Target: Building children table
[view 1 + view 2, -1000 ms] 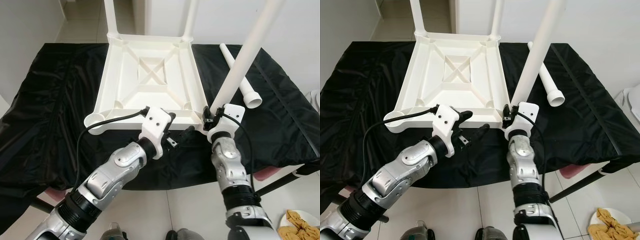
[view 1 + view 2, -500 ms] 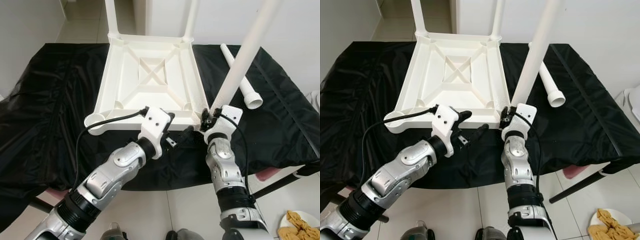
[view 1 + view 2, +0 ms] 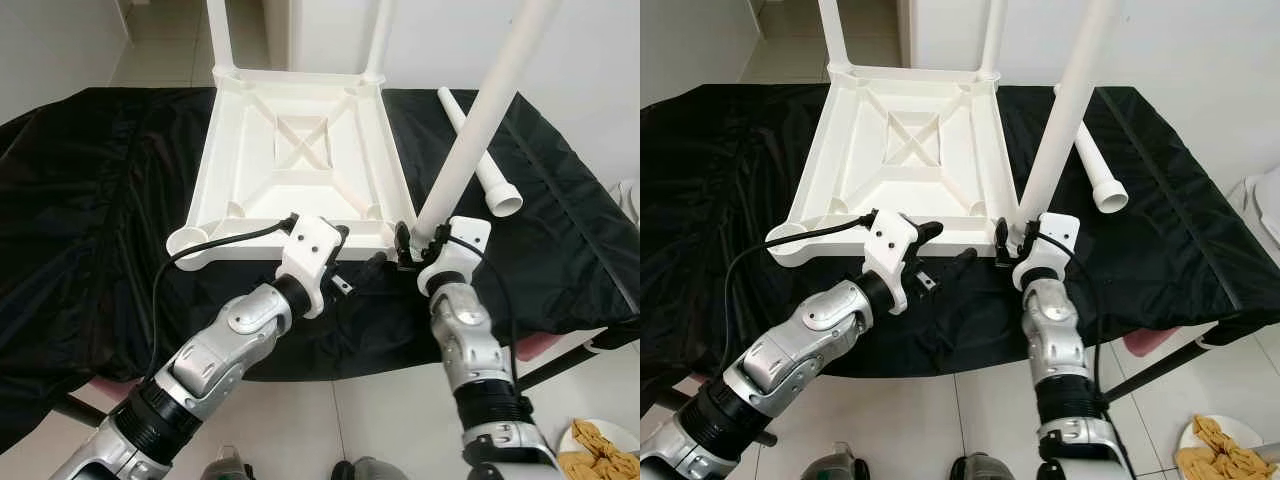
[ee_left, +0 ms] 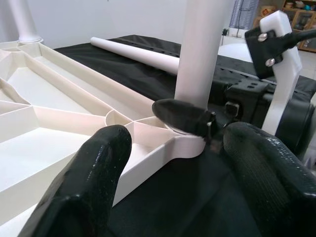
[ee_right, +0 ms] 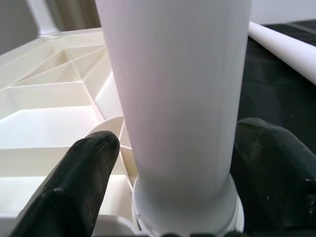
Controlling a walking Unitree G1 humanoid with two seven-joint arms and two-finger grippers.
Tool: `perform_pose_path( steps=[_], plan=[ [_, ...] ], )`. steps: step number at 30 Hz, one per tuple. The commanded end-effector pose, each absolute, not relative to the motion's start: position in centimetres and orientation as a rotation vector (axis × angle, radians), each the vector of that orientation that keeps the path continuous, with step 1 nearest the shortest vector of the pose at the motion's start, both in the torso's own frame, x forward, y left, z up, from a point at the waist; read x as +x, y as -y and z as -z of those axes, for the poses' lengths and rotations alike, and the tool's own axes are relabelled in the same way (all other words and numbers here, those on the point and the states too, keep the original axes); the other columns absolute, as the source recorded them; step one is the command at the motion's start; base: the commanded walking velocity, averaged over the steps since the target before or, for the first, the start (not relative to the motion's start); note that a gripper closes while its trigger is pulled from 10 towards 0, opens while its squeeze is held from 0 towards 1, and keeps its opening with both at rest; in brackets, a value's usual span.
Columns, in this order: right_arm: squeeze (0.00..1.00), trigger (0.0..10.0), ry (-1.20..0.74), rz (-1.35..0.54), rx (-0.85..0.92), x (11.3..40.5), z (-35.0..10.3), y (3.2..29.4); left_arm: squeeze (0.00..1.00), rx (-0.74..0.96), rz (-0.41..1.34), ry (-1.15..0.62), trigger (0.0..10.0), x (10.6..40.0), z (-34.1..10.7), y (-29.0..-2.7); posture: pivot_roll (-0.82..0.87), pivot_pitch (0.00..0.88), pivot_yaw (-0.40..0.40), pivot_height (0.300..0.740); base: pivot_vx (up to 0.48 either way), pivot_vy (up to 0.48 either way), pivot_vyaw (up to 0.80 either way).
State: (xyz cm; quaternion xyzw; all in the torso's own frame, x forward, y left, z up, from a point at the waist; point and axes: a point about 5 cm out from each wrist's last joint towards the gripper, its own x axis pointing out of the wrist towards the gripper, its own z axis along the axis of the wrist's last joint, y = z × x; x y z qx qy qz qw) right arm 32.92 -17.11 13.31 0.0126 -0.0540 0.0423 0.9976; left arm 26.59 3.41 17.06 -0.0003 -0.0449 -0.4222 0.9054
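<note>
Seating the leg upright in the tabletop corner socket is advised; right end effector is open around it, left end effector spread wide.

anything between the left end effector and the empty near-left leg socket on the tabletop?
Yes, its own cable. The left end effector hovers open off the upturned tabletop's near edge; the empty corner socket lies to its left, with the tabletop's near rim and that cable between. Its own cable arcs close above that socket.
</note>
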Motion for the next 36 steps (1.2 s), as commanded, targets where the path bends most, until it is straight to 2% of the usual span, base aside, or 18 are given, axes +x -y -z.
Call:
perform_pose_path(
  steps=[1,8,13,23,24,26,27,29,31,32,36],
  plan=[
    [0.0,10.0,0.116,-0.103,0.033,33.0,-13.4,17.8,0.0,0.022,1.112,0.1,10.0,25.8,-17.0,-2.9,0.02,0.021,-0.028,0.74,0.0,0.0,0.0],
    [0.0,10.0,0.154,-0.238,-0.001,33.4,-14.5,19.3,0.0,0.023,1.113,0.101,10.0,25.9,-17.1,-2.9,0.01,0.027,-0.019,0.74,0.0,0.0,0.0],
    [0.0,10.0,0.117,-0.412,-0.039,33.7,-14.1,20.0,0.0,0.023,1.117,0.101,10.0,25.9,-17.1,-2.9,0.01,0.033,-0.01,0.74,0.0,0.0,0.0],
    [0.0,10.0,0.092,-0.495,-0.026,34.5,-14.1,20.5,0.0,0.02,1.119,0.098,10.0,25.7,-17.1,-2.9,0.01,0.039,-0.008,0.74,0.0,0.0,0.0],
    [0.0,5.7,0.088,-0.502,-0.026,34.7,-14.0,20.6,0.0,0.019,1.118,0.097,10.0,25.7,-17.1,-2.9,0.02,0.043,-0.007,0.74,0.0,0.0,0.0],
    [0.0,5.7,0.085,-0.502,-0.029,34.9,-14.0,20.6,0.0,0.019,1.117,0.096,10.0,25.7,-17.1,-2.9,0.02,0.043,-0.007,0.74,0.0,0.0,0.0],
    [0.0,3.4,0.084,-0.507,-0.026,35.1,-14.0,20.6,0.0,0.019,1.117,0.096,10.0,25.7,-17.1,-2.9,0.02,0.043,-0.008,0.74,0.0,0.0,0.0],
    [0.0,1.6,0.087,-0.519,-0.028,35.2,-14.1,20.6,0.0,0.018,1.115,0.096,10.0,25.7,-17.1,-2.9,0.02,0.042,-0.008,0.74,0.0,0.0,0.0],
    [0.0,1.6,0.088,-0.523,-0.029,35.3,-14.1,20.6,0.0,0.018,1.115,0.096,10.0,25.7,-17.1,-2.9,0.02,0.042,-0.008,0.74,0.0,0.0,0.0],
    [0.0,0.0,0.088,-0.527,-0.03,35.4,-14.1,20.7,0.0,0.018,1.114,0.097,10.0,25.7,-17.1,-2.9,0.02,0.042,-0.008,0.74,0.0,0.0,0.0],
    [0.0,0.0,0.086,-0.545,-0.043,35.4,-14.2,20.8,0.0,0.017,1.115,0.097,10.0,25.7,-17.1,-2.9,0.02,0.043,-0.009,0.74,0.0,0.0,0.0]
  ],
)
